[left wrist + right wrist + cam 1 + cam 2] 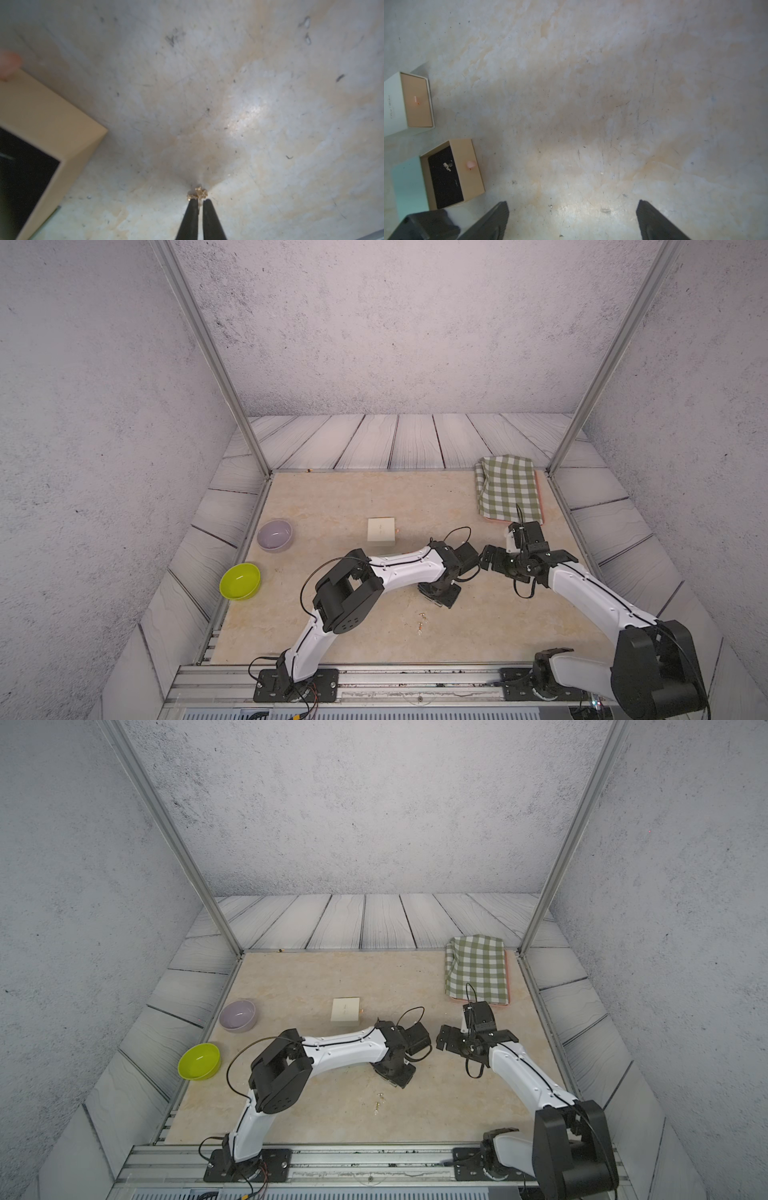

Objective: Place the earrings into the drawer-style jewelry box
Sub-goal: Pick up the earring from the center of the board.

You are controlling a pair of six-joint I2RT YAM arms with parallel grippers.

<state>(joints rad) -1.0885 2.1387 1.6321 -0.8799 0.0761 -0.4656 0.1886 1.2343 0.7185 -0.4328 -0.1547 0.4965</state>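
The left gripper (200, 201) clamps one gold earring (197, 193) beside the mint-green box (409, 182), whose open tray (477, 182) already has small pieces in it. More earrings (420, 620) wait nearer on the table (332, 497). The cream-white jewelry box (380, 530), farther back, is shut. The right gripper (572, 202) has its jaws apart and empty.

The jewelry box (380, 529) is cream, the cloth (509, 489) has green and white checks, the worktop (332, 497) is marbled beige.
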